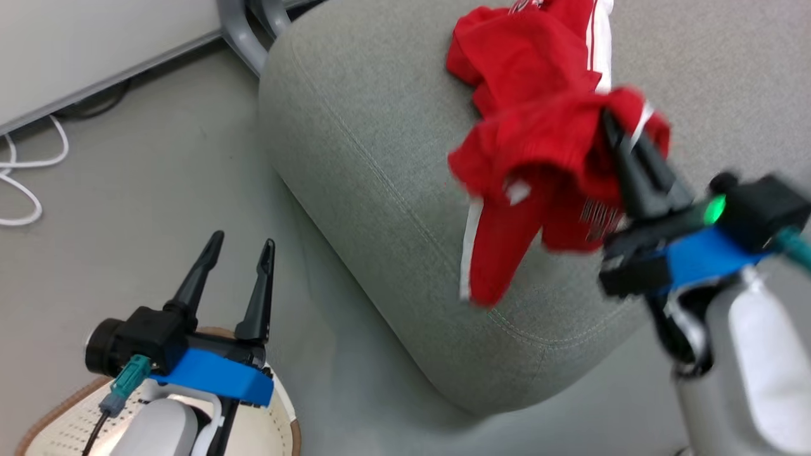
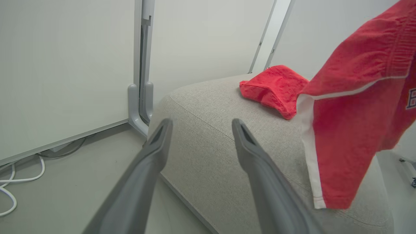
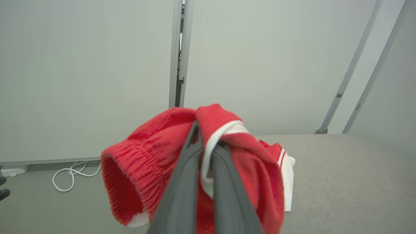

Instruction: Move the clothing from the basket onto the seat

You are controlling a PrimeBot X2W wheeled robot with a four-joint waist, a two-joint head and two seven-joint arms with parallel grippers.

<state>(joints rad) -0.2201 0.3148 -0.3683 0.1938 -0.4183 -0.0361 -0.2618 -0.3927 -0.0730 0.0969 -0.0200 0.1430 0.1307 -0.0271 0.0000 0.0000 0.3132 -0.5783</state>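
Observation:
The grey seat (image 1: 380,190) spans the middle of the head view. One red piece of clothing (image 1: 526,50) lies on its far part. A second red garment (image 1: 538,183) with white trim hangs above the seat's near edge, with my right gripper (image 1: 618,130) shut on its bunched top. In the right wrist view the fingers (image 3: 182,188) pinch the fabric by the white trim of this garment (image 3: 143,162). My left gripper (image 1: 244,244) stands open and holds nothing at the lower left, over the basket (image 1: 44,415). In the left wrist view the hanging garment (image 2: 351,130) is at the right, and the lying one (image 2: 276,89) rests on the seat (image 2: 211,156).
A white cable (image 1: 19,183) loops on the floor at the far left. Pale wall panels with a grey foot post (image 1: 244,31) stand behind the seat's left corner. Bare grey floor (image 1: 158,158) lies between the basket and the seat.

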